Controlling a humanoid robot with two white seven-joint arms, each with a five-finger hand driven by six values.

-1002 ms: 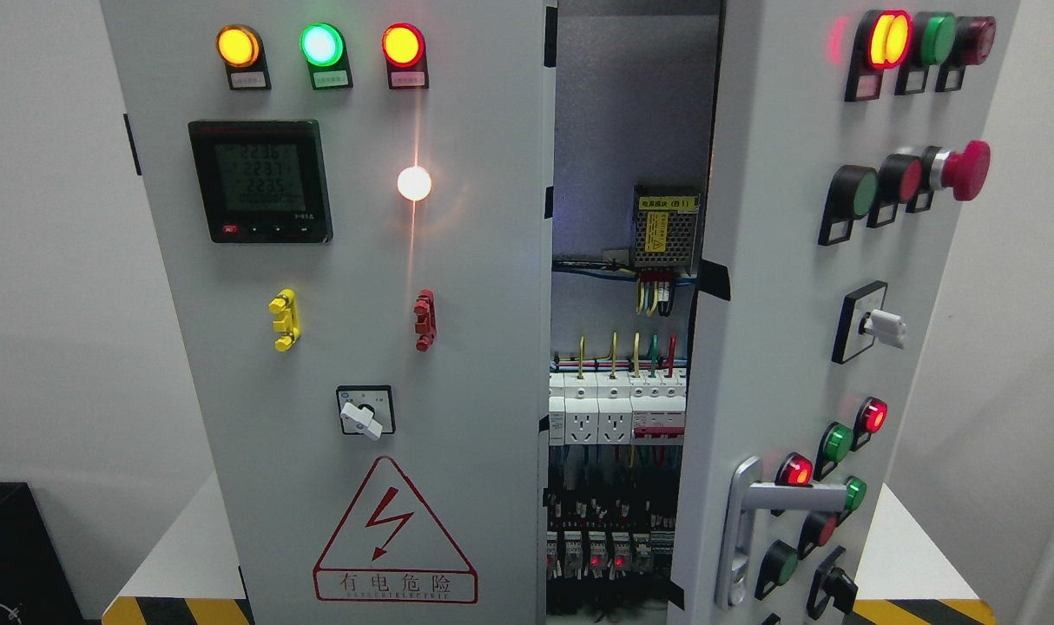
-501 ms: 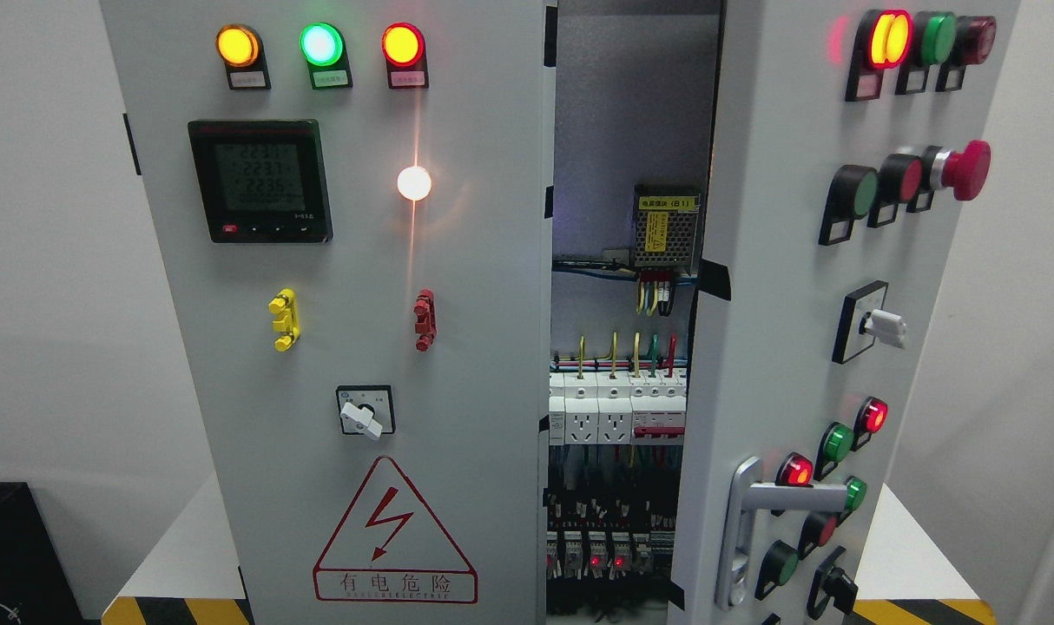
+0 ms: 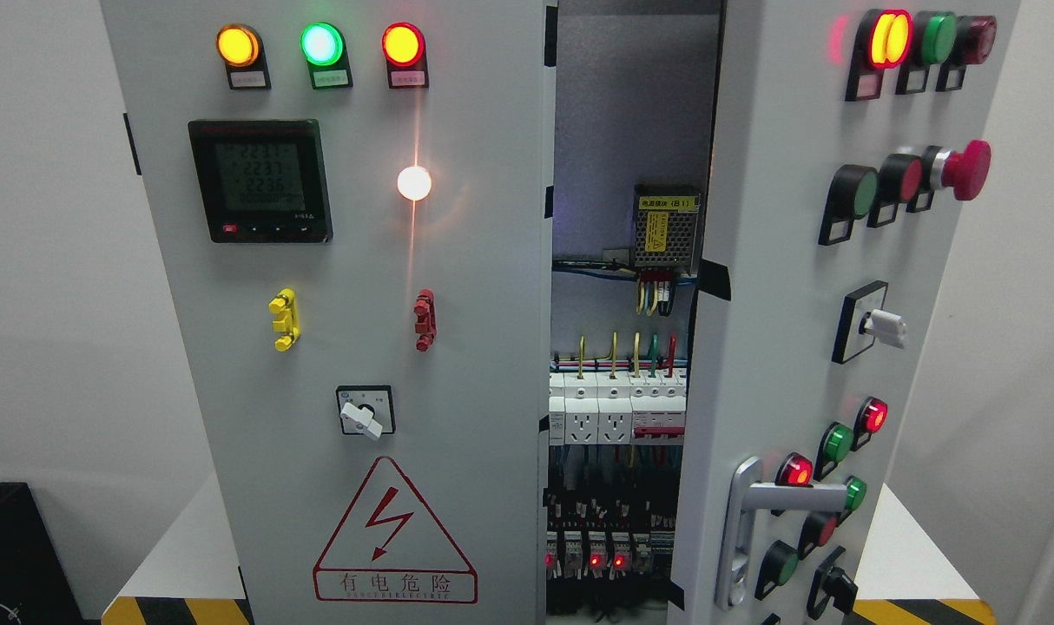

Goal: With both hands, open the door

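From my remote seat I log one grey electrical cabinet with two doors: the left door (image 3: 336,330) faces me nearly flat, and the right door (image 3: 770,286) is swung outward at an angle, leaving a tall gap between them that shows the cabinet interior (image 3: 618,391). On the left door I count three lit lamps along the top, amber (image 3: 237,46), green (image 3: 321,43) and red-ringed (image 3: 402,44); one digital meter (image 3: 260,180); one glowing white lamp (image 3: 414,182); one yellow terminal piece (image 3: 284,319); one red terminal piece (image 3: 424,319); one rotary switch (image 3: 365,411); one red lightning warning triangle (image 3: 394,538). On the right door I count one silver lever handle (image 3: 757,529) low near its free edge, one red mushroom stop button (image 3: 965,169), one white selector knob (image 3: 883,327), and several lamps and buttons I cannot count surely at this angle. Inside the gap I see one mesh-cased power supply with a yellow label (image 3: 666,227), a row of white breakers and sockets (image 3: 615,408), and three small red indicator dots (image 3: 583,561) near the bottom. The cabinet stands on a white table (image 3: 180,538) edged with yellow-and-black hazard tape. Neither robot hand nor arm appears anywhere in my view, so I cannot tell whether the fingers are apart or together. Against the frame half a second back, the doors stand at the same angles; only the meter digits differ, and a third red dot glows at the bottom where I saw two.
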